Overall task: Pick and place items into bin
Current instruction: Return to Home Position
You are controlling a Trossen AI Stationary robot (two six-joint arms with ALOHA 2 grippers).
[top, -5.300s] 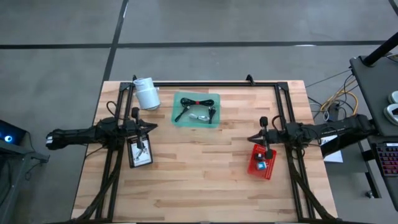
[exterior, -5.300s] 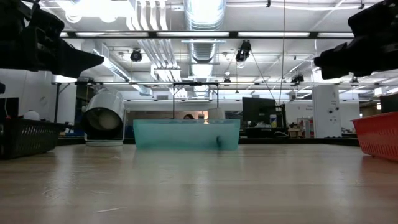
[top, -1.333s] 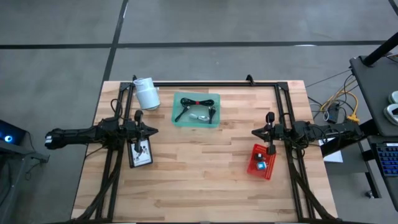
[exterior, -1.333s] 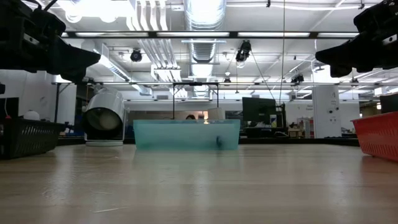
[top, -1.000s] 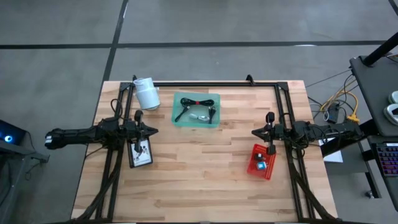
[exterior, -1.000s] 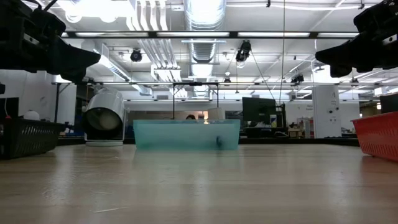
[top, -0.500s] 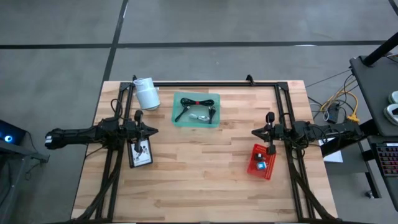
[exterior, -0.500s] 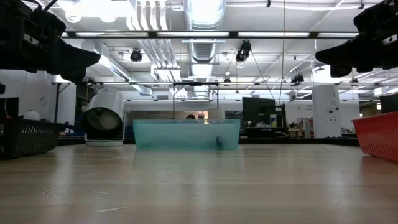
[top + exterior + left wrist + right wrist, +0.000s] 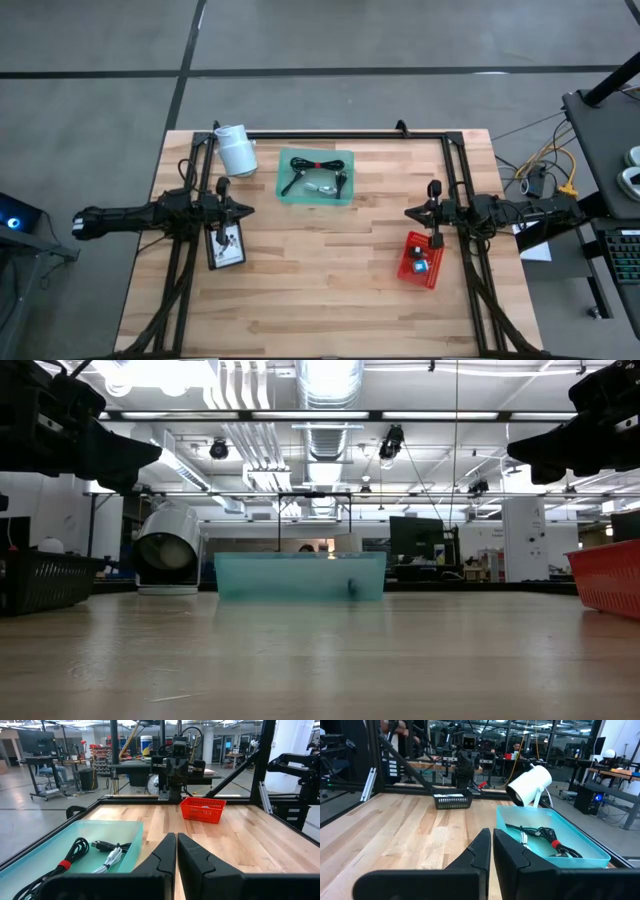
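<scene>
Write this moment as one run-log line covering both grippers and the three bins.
left gripper: shut, raised by black bin | right gripper: shut, raised by red bin | teal bin: black cable inside

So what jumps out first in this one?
The teal bin at the back centre of the table, holding coiled black cables tied in red. A red bin sits at the right by the shut right gripper, a black bin at the left by the shut left gripper; a white cylinder lies at the back left corner.
</scene>
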